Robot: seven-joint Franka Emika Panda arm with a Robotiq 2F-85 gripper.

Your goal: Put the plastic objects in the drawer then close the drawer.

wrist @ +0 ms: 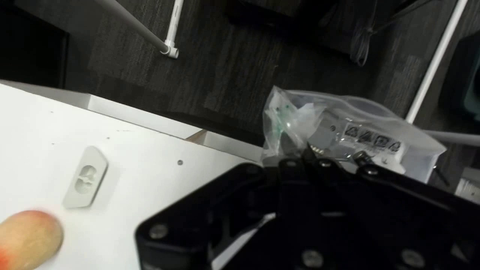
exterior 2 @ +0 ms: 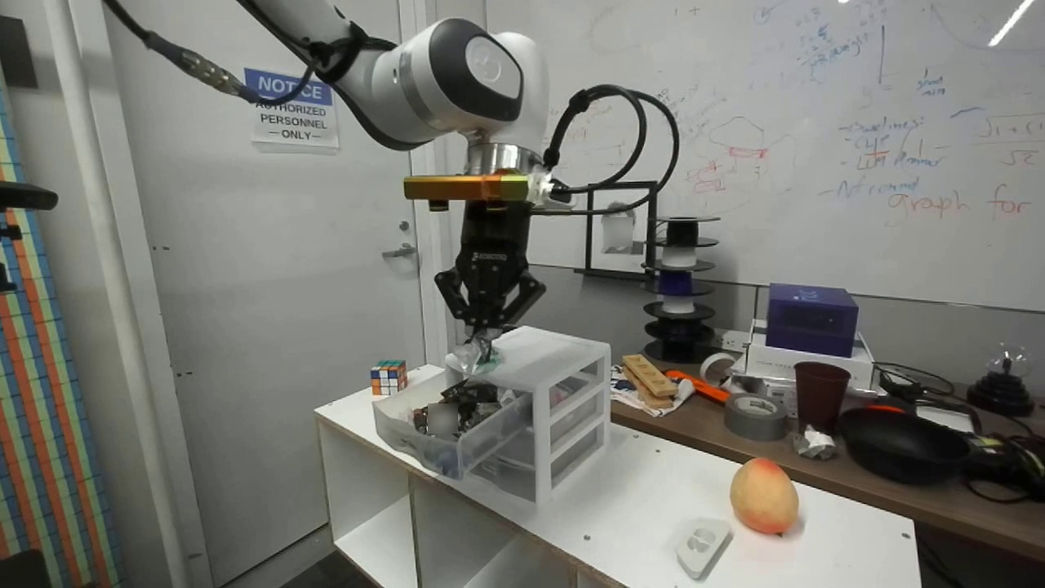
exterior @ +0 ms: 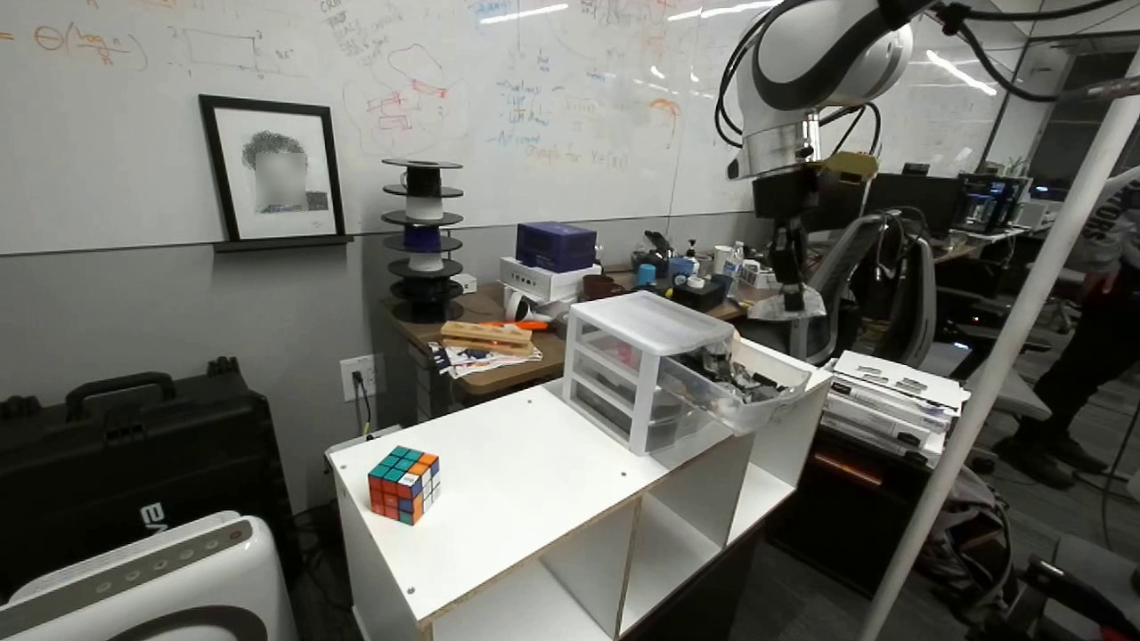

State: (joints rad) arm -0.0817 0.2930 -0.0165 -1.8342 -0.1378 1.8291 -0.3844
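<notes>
My gripper [exterior 2: 484,336] is shut on a clear plastic bag [exterior 2: 470,358] with green marks. The bag hangs from the fingertips and also shows in an exterior view [exterior: 784,308] and in the wrist view [wrist: 279,118]. The drawer [exterior 2: 498,428] is the pulled-out top one of the small white unit [exterior: 655,325]. It holds dark items and clear plastic packaging; it also shows in an exterior view [exterior: 764,415]. The bag is above the drawer's level, near its far side; the exact gap cannot be told. In the wrist view my gripper [wrist: 296,152] hides part of the drawer [wrist: 431,140].
The unit stands on a white open-shelf table [exterior: 508,463]. A Rubik's cube [exterior: 405,483] sits on one side of it. A peach-coloured fruit [exterior 2: 763,496] and a pale block with two recesses [exterior 2: 703,547] lie on the other. A white pole [exterior: 997,365] stands nearby.
</notes>
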